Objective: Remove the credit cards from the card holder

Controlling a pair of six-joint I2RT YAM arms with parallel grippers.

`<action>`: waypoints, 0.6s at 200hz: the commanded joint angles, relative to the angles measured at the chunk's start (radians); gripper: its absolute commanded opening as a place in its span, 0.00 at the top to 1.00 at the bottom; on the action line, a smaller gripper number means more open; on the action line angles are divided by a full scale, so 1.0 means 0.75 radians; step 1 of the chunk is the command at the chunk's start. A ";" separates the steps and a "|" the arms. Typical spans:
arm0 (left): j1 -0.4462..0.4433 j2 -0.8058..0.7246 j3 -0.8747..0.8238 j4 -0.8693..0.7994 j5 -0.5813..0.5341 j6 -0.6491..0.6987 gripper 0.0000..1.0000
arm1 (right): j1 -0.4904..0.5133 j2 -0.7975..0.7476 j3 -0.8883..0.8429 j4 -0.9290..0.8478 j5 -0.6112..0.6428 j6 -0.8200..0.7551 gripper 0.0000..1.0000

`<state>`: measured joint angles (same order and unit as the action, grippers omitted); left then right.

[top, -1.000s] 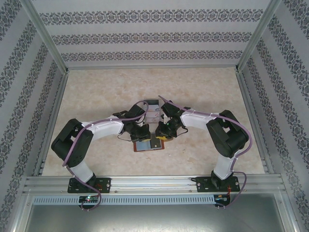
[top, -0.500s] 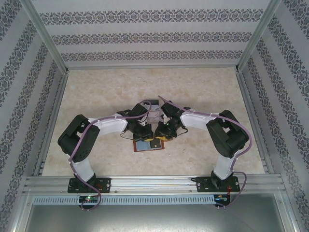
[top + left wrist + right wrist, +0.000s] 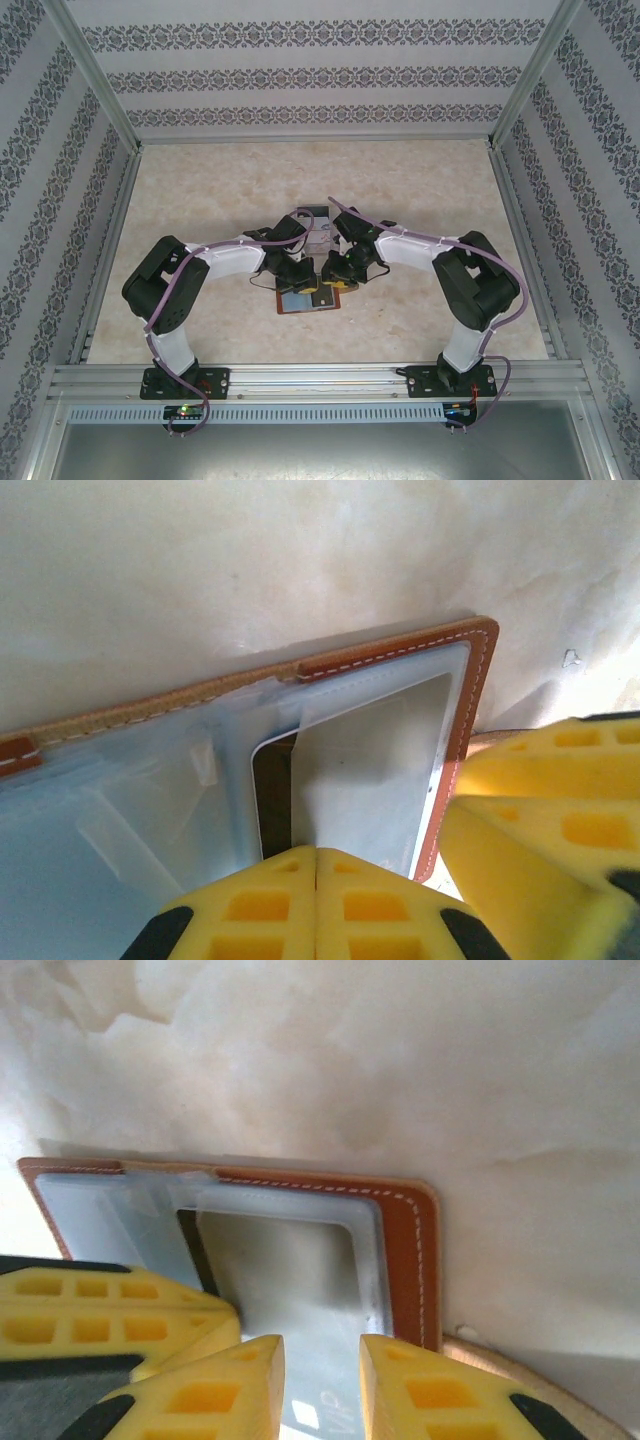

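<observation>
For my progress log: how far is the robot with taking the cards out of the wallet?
Done: the card holder lies open. In hand: the left gripper is shut at a pocket edge, the right gripper slightly open beside it. Left: a black card sits in its pocket, not yet drawn out.
</observation>
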<state>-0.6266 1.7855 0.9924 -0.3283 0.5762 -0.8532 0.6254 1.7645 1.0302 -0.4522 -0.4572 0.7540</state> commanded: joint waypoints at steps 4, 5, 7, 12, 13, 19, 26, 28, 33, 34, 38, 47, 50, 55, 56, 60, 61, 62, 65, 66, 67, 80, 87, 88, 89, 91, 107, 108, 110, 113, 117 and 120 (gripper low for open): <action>0.003 -0.003 -0.019 0.011 0.009 -0.005 0.94 | 0.017 -0.052 0.019 -0.016 0.022 0.012 0.71; 0.003 -0.004 -0.019 0.013 0.010 -0.005 0.94 | 0.018 -0.052 0.020 -0.014 0.020 0.012 0.71; 0.003 -0.003 -0.019 0.015 0.012 -0.006 0.94 | 0.019 -0.050 0.023 -0.013 0.017 0.013 0.71; 0.003 -0.001 -0.022 0.018 0.013 -0.007 0.94 | 0.022 -0.041 0.026 -0.010 0.005 0.013 0.71; 0.002 0.000 -0.021 0.018 0.013 -0.007 0.94 | 0.024 -0.040 0.027 -0.009 0.002 0.013 0.71; 0.003 0.000 -0.022 0.020 0.015 -0.008 0.94 | 0.028 -0.028 0.032 -0.002 -0.016 0.011 0.71; 0.003 0.000 -0.022 0.021 0.016 -0.008 0.94 | 0.032 -0.014 0.035 0.006 -0.031 0.011 0.71; 0.003 0.000 -0.022 0.020 0.015 -0.007 0.94 | 0.034 -0.009 0.038 0.007 -0.034 0.011 0.71; 0.003 0.000 -0.022 0.020 0.014 -0.007 0.94 | 0.038 0.002 0.041 0.007 -0.037 0.009 0.71; 0.003 -0.001 -0.022 0.020 0.013 -0.006 0.94 | 0.040 0.005 0.041 0.007 -0.037 0.009 0.71; 0.003 -0.001 -0.022 0.019 0.014 -0.004 0.94 | 0.043 0.014 0.046 0.004 -0.037 0.007 0.71; 0.003 0.000 -0.020 0.016 0.013 -0.003 0.94 | 0.051 0.036 0.057 -0.008 -0.033 0.004 0.71; 0.003 0.000 -0.019 0.016 0.014 -0.002 0.94 | 0.053 0.041 0.057 -0.011 -0.029 0.003 0.71; 0.002 -0.002 -0.019 0.014 0.013 -0.002 0.94 | 0.055 0.051 0.060 -0.016 -0.023 0.002 0.71; 0.002 -0.002 -0.019 0.014 0.014 -0.002 0.94 | 0.055 0.053 0.060 -0.017 -0.022 0.001 0.71; 0.003 -0.004 -0.018 0.014 0.011 -0.002 0.94 | 0.058 0.060 0.060 -0.020 -0.016 0.001 0.71; 0.003 -0.004 -0.018 0.014 0.011 -0.003 0.94 | 0.059 0.062 0.061 -0.021 -0.014 0.001 0.71; 0.003 -0.004 -0.018 0.013 0.011 -0.003 0.94 | 0.058 0.064 0.061 -0.022 -0.012 0.002 0.71; 0.002 -0.004 -0.018 0.014 0.012 -0.004 0.94 | 0.059 0.069 0.060 -0.024 -0.009 0.000 0.71; 0.003 -0.005 -0.019 0.015 0.011 -0.005 0.94 | 0.059 0.070 0.060 -0.024 -0.007 0.001 0.71; 0.003 -0.006 -0.019 0.016 0.011 -0.004 0.94 | 0.060 0.070 0.060 -0.025 -0.006 0.001 0.71; 0.003 -0.012 -0.019 0.016 0.010 -0.008 0.94 | 0.058 0.086 0.056 -0.033 0.008 0.002 0.71; 0.003 -0.014 -0.019 0.015 0.007 -0.008 0.94 | 0.059 0.091 0.052 -0.037 0.016 0.000 0.71; 0.003 -0.014 -0.020 0.014 0.007 -0.008 0.94 | 0.060 0.092 0.051 -0.037 0.017 0.000 0.71; 0.002 -0.015 -0.020 0.013 0.007 -0.008 0.94 | 0.060 0.094 0.051 -0.037 0.019 -0.002 0.71; 0.003 -0.016 -0.020 0.013 0.006 -0.008 0.94 | 0.058 0.095 0.051 -0.039 0.021 -0.001 0.71; 0.002 -0.016 -0.021 0.010 0.006 -0.009 0.94 | 0.058 0.101 0.049 -0.048 0.030 -0.007 0.71; 0.002 -0.016 -0.023 0.010 0.006 -0.010 0.94 | 0.059 0.101 0.048 -0.047 0.031 -0.007 0.71; 0.002 -0.016 -0.023 0.010 0.007 -0.009 0.94 | 0.060 0.103 0.048 -0.048 0.031 -0.007 0.71; 0.003 -0.016 -0.022 0.010 0.007 -0.009 0.94 | 0.058 0.102 0.048 -0.049 0.030 -0.008 0.71; 0.003 -0.018 -0.022 0.009 0.009 -0.010 0.94 | 0.060 0.103 0.050 -0.048 0.031 -0.009 0.71; 0.003 -0.019 -0.025 0.010 0.010 -0.011 0.94 | 0.058 0.105 0.049 -0.049 0.031 -0.009 0.71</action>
<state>-0.6262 1.7855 0.9829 -0.3283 0.5690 -0.8532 0.6590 1.8080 1.0615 -0.4526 -0.4683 0.7559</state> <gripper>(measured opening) 0.065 0.288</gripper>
